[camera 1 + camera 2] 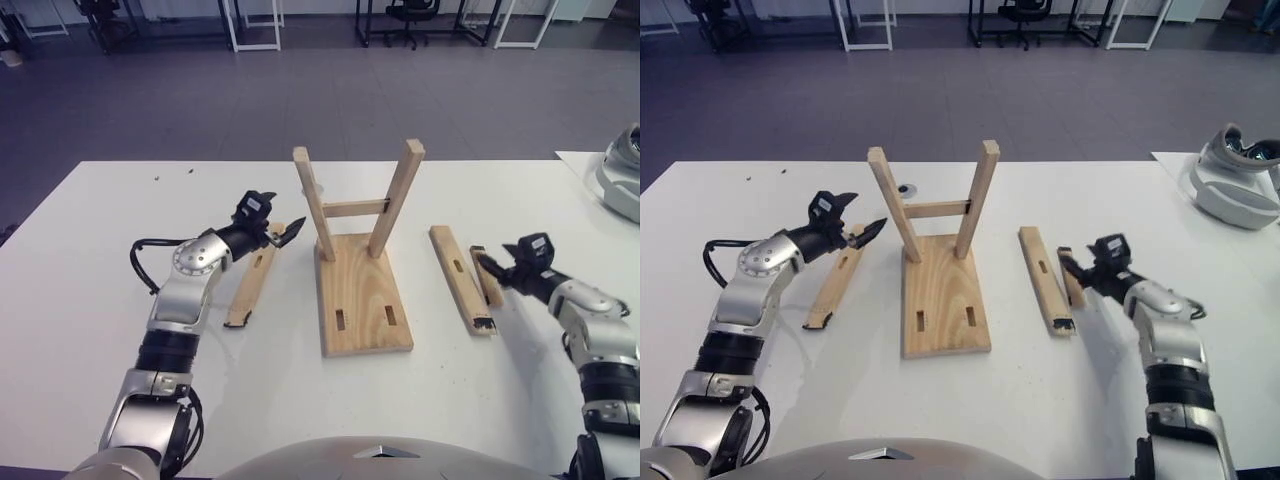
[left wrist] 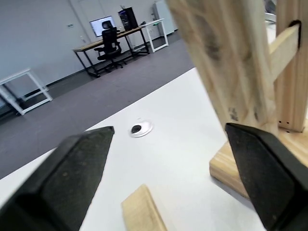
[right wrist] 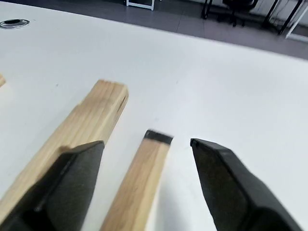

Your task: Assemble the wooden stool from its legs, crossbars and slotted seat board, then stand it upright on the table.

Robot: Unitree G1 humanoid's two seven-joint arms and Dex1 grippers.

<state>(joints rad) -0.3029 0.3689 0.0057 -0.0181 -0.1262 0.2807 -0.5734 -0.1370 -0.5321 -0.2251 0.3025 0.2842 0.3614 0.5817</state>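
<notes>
The slotted seat board (image 1: 362,300) lies flat mid-table. Two legs (image 1: 314,200) stand in its far slots, joined by a crossbar (image 1: 354,208). A loose leg (image 1: 252,284) lies to its left, and my left gripper (image 1: 284,214) hovers open over that leg's far end, close to the standing legs (image 2: 226,53). To the right lie another loose leg (image 1: 458,276) and a short crossbar (image 1: 489,280). My right gripper (image 1: 486,264) is open and low over the short crossbar (image 3: 139,183), one finger on each side, with the loose leg (image 3: 72,139) alongside.
A white headset (image 1: 1236,186) rests near the table's far right edge. A round cable grommet (image 2: 141,129) sits in the tabletop behind the stool. Bare white table (image 1: 90,300) surrounds the parts. Desks and chairs stand across the floor beyond.
</notes>
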